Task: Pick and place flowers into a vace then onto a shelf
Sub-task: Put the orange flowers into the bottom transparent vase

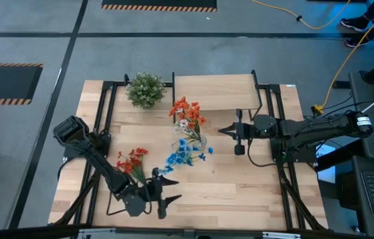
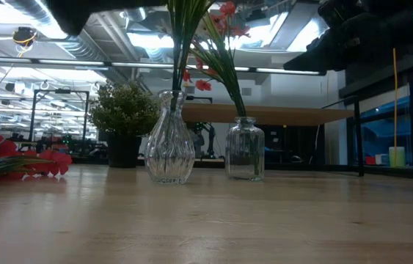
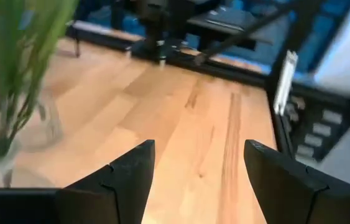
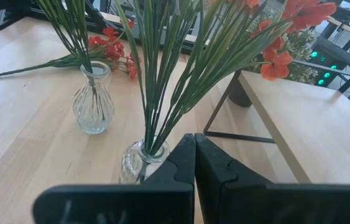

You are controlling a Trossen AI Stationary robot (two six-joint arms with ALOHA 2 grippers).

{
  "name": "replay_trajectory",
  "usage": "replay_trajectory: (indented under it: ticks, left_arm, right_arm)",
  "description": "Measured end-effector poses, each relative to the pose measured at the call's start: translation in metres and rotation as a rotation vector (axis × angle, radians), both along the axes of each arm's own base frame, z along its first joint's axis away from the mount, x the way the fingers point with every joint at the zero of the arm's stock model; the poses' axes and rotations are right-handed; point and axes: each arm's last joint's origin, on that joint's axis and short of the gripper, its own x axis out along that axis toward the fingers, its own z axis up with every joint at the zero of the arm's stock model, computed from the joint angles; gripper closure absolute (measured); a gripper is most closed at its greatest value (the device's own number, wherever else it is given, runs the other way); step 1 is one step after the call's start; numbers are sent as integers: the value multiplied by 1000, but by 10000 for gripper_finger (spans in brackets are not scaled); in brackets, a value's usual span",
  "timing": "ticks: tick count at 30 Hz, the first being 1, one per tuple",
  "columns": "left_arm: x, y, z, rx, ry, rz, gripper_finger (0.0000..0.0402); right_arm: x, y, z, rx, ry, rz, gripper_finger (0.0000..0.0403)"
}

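The one spray not yet in a vase, the red-orange spray [image 1: 132,161], lies flat on the surface toward the left side, its head pointing away from the front edge and its stem running back toward the left gripper [image 1: 165,192]. That long axis, so far as the high view lets one judge, slants toward the front edge. The left gripper sits near the front edge with its fingers [image 3: 130,177] spread wide and nothing between them, just beside the stem's near end. The left arm is therefore the nearer one, and would likely need to turn back toward the stem.

The right gripper [image 1: 227,131] hovers close beside the jar vase [image 4: 142,163] with the red-orange flowers [image 1: 187,111], fingers pressed together on nothing. The ribbed vase [image 4: 92,106] with the blue spray [image 1: 181,155] stands nearby. The shelf [image 1: 214,91] rises at the back.
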Motion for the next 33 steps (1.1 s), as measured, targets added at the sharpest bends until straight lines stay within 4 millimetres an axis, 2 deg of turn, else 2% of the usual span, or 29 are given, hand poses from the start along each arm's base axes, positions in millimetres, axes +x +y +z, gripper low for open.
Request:
replay_trajectory:
  ticks: [5,8,11,16,20,25,29,33]
  left_arm:
    - [-2,-2,-2,-270,-27,29,162]
    - [-2,-2,-7,-394,33,-6,162]
    - [-4,1,-17,-511,150,-13,162]
    - [-4,12,-31,-832,414,46,162]
    - [-2,20,-34,-963,532,87,162]
    - [-3,25,-21,-1091,538,118,162]
    - [-15,29,-5,-1116,529,201,162]
    - [-30,32,18,-1098,622,360,162]
  right_arm:
    - [0,0,0,0,0,0,399]
    - [0,0,0,0,0,0,399]
    - [0,0,0,0,0,0,399]
    - [0,0,0,0,0,0,399]
    - [0,0,0,0,0,0,399]
    - [0,0,0,-2,1,0,399]
    - [0,0,0,-6,5,2,399]
    - [0,0,-1,-27,10,8,399]
